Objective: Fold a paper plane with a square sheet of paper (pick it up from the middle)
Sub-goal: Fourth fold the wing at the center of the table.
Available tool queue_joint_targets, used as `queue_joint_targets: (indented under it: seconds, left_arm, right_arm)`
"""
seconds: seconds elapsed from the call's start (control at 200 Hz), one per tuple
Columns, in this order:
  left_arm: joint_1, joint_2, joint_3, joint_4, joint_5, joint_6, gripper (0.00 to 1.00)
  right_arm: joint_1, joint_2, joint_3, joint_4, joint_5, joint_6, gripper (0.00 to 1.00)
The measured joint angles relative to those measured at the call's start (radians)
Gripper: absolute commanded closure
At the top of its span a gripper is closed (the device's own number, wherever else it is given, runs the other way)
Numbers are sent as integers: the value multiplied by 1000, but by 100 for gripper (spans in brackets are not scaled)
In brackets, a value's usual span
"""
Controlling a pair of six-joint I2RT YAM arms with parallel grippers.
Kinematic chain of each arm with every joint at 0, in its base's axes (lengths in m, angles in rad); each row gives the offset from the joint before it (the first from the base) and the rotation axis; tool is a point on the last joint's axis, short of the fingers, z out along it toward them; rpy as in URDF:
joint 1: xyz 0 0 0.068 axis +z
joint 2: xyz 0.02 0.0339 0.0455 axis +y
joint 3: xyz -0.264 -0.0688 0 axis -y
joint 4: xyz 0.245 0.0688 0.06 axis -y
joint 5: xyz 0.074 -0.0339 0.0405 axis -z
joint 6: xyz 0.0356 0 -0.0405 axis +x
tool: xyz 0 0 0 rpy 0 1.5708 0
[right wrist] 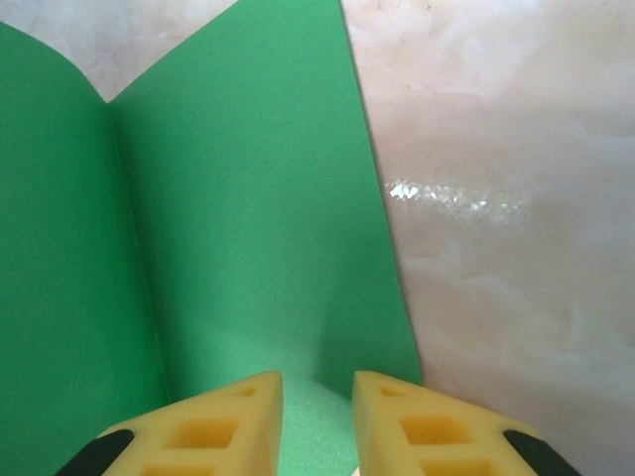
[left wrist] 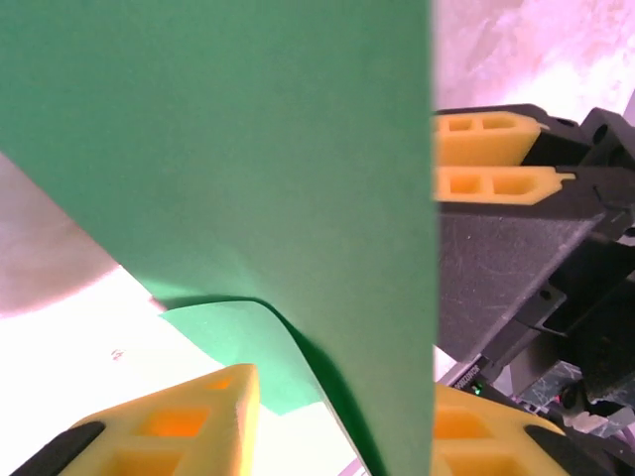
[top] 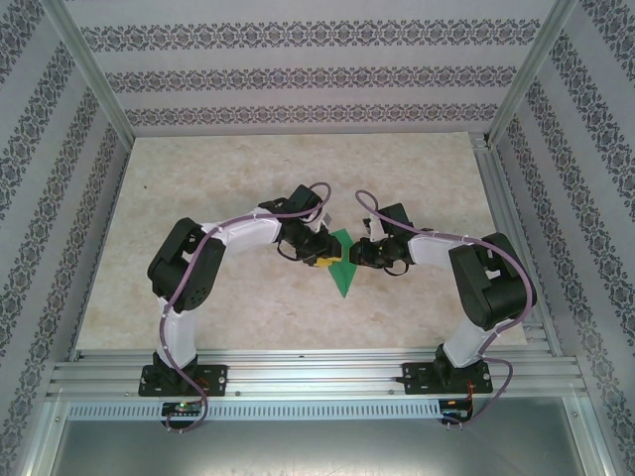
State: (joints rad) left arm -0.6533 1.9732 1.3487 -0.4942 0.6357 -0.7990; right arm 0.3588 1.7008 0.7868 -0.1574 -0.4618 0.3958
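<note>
Bench: a pale, marbled beige slab (top: 198,188), glossy, with a streak of glare in the right wrist view.
Room: walls (top: 298,59) papered in grey floral bands on three sides, with aluminium posts at the corners. A slotted aluminium rail (top: 317,372) along the near edge carries both arm bases.
Green sheet (top: 342,266): at mid-bench between the two pincers, creased lengthwise, with a point toward the near edge. In the left wrist view one flap stands up and another curls low.
Left pincer (top: 316,255): yellow fingers partly open; the raised flap passes between them unclamped.
Right pincer (top: 365,253): a narrow gap between the fingers, tips over the sheet near its edge, nothing visibly pinched.
In the way: the raised flap hides most of the bench from the left wrist camera and covers the right pincer's fingertips there. Purple cables (top: 360,198) loop along both arms.
</note>
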Motion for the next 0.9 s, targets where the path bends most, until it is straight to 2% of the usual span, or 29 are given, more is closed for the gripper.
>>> queue_joint_targets:
  seconds: [0.21, 0.36, 0.445, 0.619, 0.694, 0.904]
  left_arm:
    - [-36, -48, -16, 26, -66, -18, 74]
    - [-47, -62, -16, 30, -95, -21, 89]
    - [-48, -62, -16, 29, -104, -16, 90]
    - [-48, -62, -17, 30, -111, -13, 79]
    - [-48, -62, -16, 30, -111, -12, 66]
    - [-48, -62, -27, 48, -115, -34, 59]
  right_arm:
    - [13, 0, 1, 0, 5, 3, 74]
    - [14, 0, 2, 1, 5, 5, 74]
    - [14, 2, 2, 2, 5, 5, 74]
    - [14, 2, 2, 4, 4, 6, 74]
    - [15, 2, 2, 5, 3, 6, 74]
    - [29, 2, 1, 15, 3, 28, 75]
